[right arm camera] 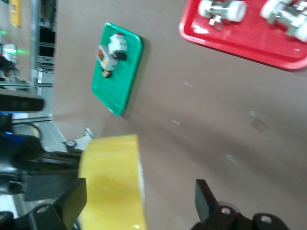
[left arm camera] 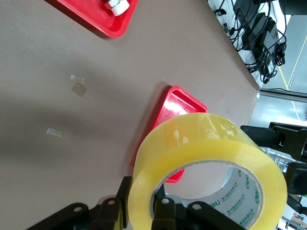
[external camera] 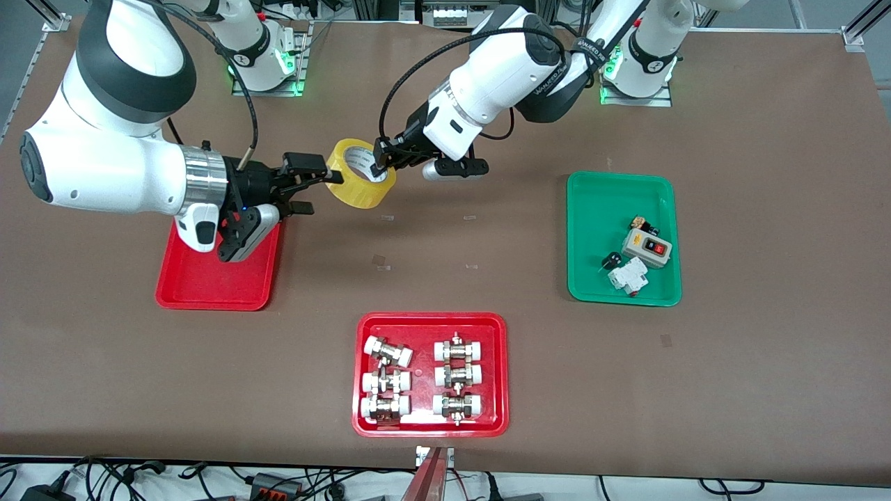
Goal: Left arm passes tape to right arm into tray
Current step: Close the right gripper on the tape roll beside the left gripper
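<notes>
Tape (external camera: 360, 173) is held in the air over the table (external camera: 487, 278), clamped through its hole by the left gripper (external camera: 381, 161), one finger inside the core, one outside; roll is tilted, hole facing the front camera; right gripper (external camera: 313, 188) is spread wide, at the tape's 9 o'clock in the front view, upper finger (external camera: 306, 165) touching or just beside the roll's rim, lower finger below it; grip not closed; tray (external camera: 209, 282) lies under the right wrist, at the right arm's end; fittings tray (external camera: 431, 323) at 6 o'clock, nearest the camera; green tray (external camera: 581, 236) at 3 o'clock.
</notes>
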